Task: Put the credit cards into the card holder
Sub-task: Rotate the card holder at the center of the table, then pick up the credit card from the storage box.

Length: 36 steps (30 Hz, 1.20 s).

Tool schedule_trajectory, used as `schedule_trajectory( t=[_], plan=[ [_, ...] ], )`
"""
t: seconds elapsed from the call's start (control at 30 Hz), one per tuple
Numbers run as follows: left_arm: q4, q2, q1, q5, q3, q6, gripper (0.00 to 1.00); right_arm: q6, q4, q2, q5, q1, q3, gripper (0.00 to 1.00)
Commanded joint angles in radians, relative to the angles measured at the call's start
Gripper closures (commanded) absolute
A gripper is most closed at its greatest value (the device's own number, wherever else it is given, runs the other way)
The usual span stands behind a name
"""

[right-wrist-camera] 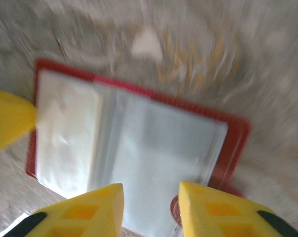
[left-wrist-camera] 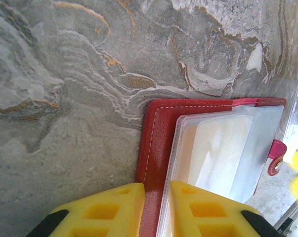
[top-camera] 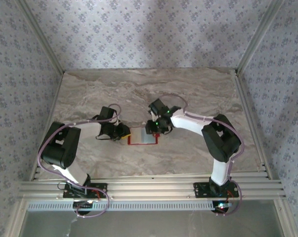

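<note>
The red card holder (top-camera: 143, 137) lies open on the marble table, clear sleeves up. My left gripper (top-camera: 125, 134) is part open at its left edge: in the left wrist view the red cover (left-wrist-camera: 158, 128) runs between the yellow fingers of the left gripper (left-wrist-camera: 157, 197). A pale tan credit card (left-wrist-camera: 213, 153) shows through the clear sleeve, and also appears in the blurred right wrist view as a cream patch (right-wrist-camera: 64, 118). My right gripper (top-camera: 155, 132) hovers over the holder's right half (right-wrist-camera: 235, 143). The right gripper (right-wrist-camera: 151, 197) is open, nothing between its fingers.
The holder's red snap tab (left-wrist-camera: 276, 158) sticks out at its right edge. Marble tabletop (top-camera: 198, 94) stretches behind and to both sides, bounded by patterned walls (top-camera: 139, 29) and a metal rail (top-camera: 149, 187) at the near edge.
</note>
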Motion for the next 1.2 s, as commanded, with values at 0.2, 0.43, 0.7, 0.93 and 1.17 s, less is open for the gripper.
schedule_trajectory(
  t=[0.2,0.43,0.7,0.93,1.17],
  plan=[
    [-0.046,0.019,-0.002,-0.052,-0.013,0.022,0.77,-0.183,-0.305,0.057,0.218,-0.134,0.322,0.57],
    [-0.036,0.023,-0.002,-0.038,-0.015,0.016,0.77,-0.215,-0.376,0.150,0.248,-0.163,0.404,0.53],
    [-0.036,0.023,-0.002,-0.037,-0.016,0.016,0.77,-0.217,-0.371,0.218,0.274,-0.164,0.423,0.52],
    [-0.033,0.026,-0.002,-0.034,-0.016,0.013,0.77,-0.227,-0.374,0.234,0.292,-0.157,0.423,0.53],
    [-0.036,0.023,-0.002,-0.035,-0.017,0.014,0.77,-0.222,-0.337,0.234,0.137,-0.178,0.406,0.54]
  ],
)
